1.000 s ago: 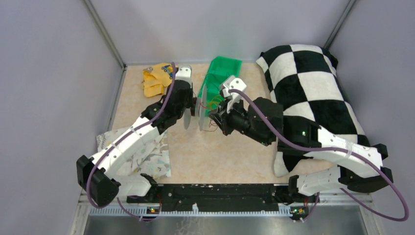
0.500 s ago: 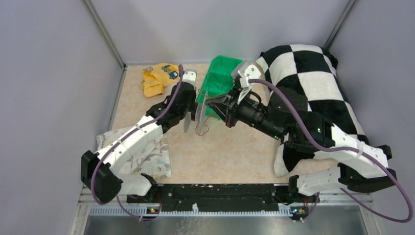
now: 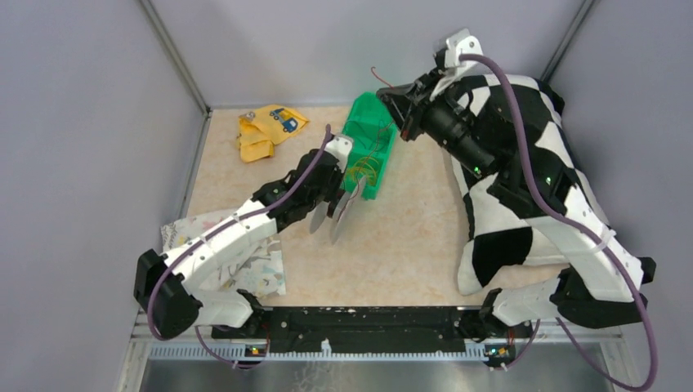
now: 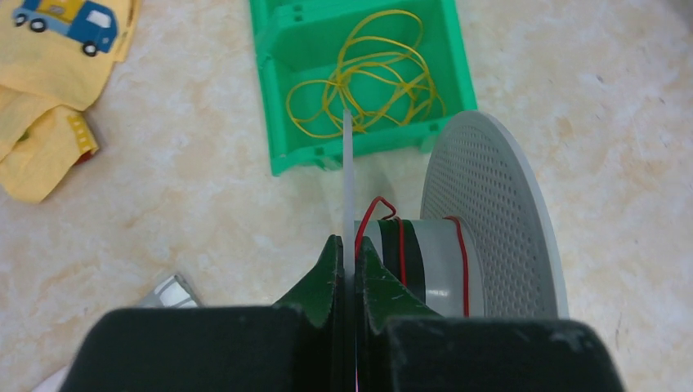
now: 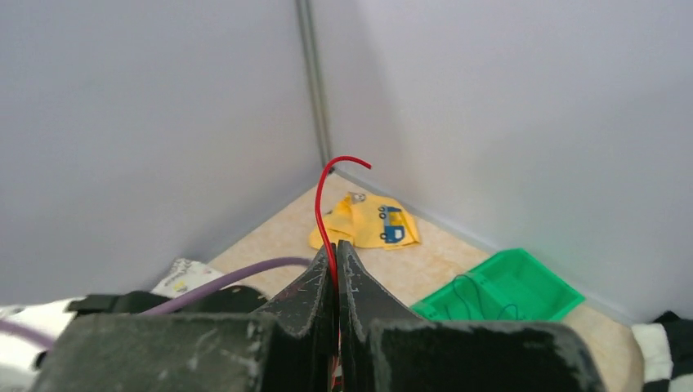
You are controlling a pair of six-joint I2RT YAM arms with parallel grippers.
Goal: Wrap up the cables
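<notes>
Grips the spool [image 4: 482, 220] by its thin near rim with the left gripper [image 4: 347, 245], fingers [image 4: 327, 269] squeezed almost together on that flat plate. Holds it on edge above the table [image 4: 572, 98], the drum and the big rim full of holes sticking out to the right of the fingers. A few turns of the red wire [image 4: 377, 199] round the drum, right beside the fingertips.

Pinches the other end of the wire in the right gripper [image 5: 335, 247], fingers pressed tight with no gap. A short red tip curling up just above them. High up, well away from the left gripper. Too thin in the top view to follow the wire all the way between the two.

Just ahead of the left gripper, a green tray [image 4: 266, 98] with a loose yellow bundle [image 4: 372, 59] inside, lying between the two grippers. Ahead and to the left, a yellow cloth [image 4: 57, 73] with a blue truck on it. Behind, under the left arm, a patterned cloth [image 3: 257, 269].

Under the right arm, a big black and white pillow [image 3: 498, 237]. Below and left of the right fingers, a purple hose [image 5: 237, 273] crossing the view. Far below them, the yellow cloth and the tray again.
</notes>
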